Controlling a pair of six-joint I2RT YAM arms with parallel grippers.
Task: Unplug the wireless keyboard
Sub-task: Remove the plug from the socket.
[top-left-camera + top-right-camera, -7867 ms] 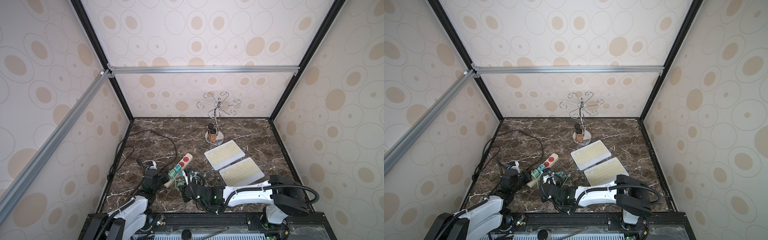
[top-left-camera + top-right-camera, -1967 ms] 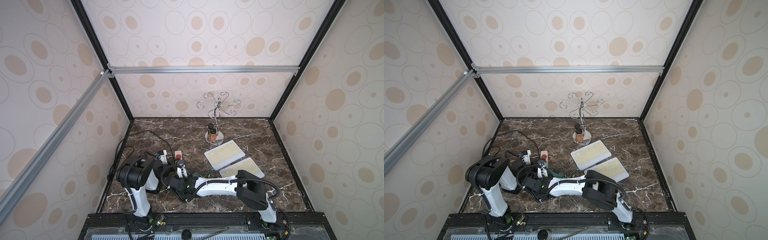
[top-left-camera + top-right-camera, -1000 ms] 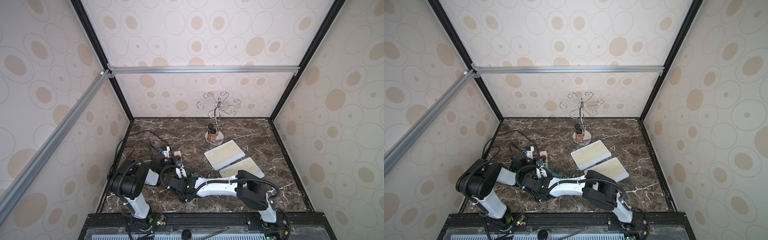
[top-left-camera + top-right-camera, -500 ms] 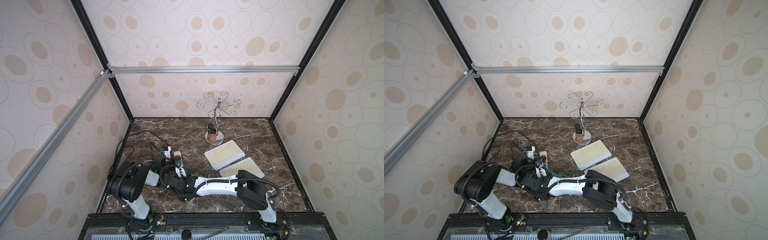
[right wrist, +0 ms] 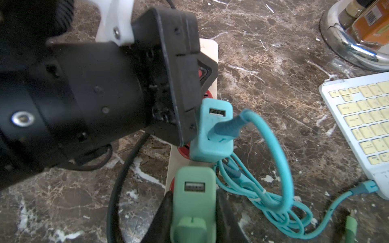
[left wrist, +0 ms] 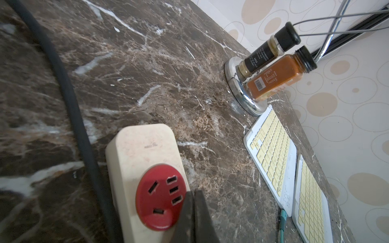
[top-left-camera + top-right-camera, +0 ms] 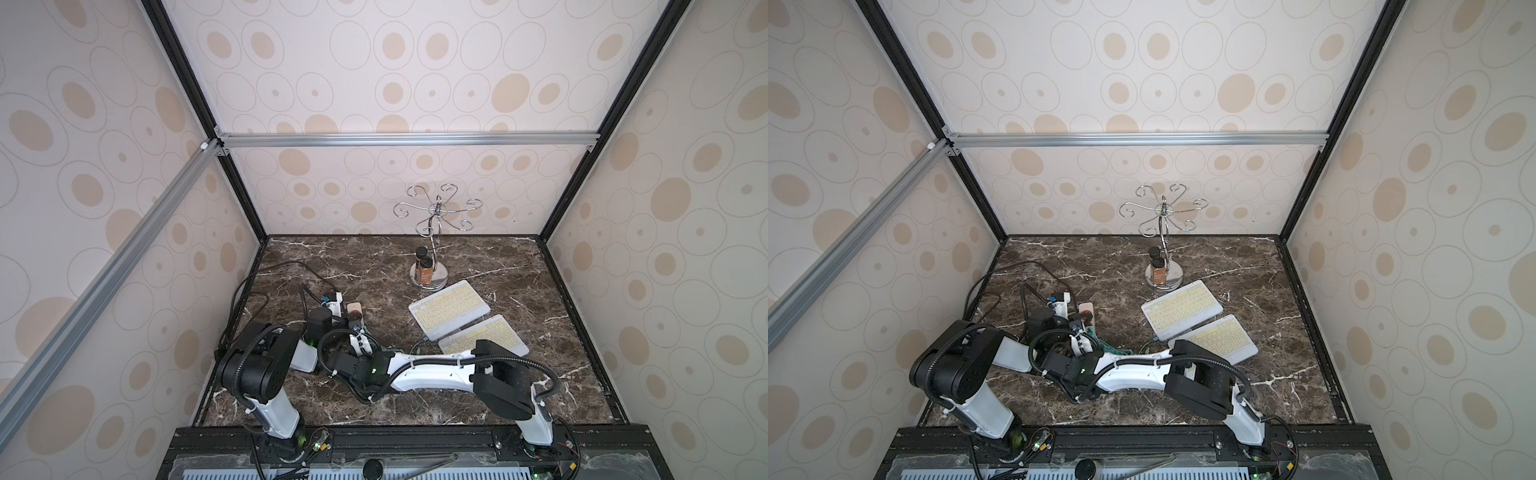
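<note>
Right end effector [image 5: 194, 212] | clamped on green charger [image 5: 194, 189] | keyboard [image 5: 362, 117] apart, rightward

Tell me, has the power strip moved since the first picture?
Yes. The strip has swung left at its far end, away from the far keyboard.

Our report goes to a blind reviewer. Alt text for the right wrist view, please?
The right gripper clamps a green charger plugged into a power strip. Beside it sits a teal charger with a teal cable running to a keyboard; the shut left gripper rests on the strip.
</note>
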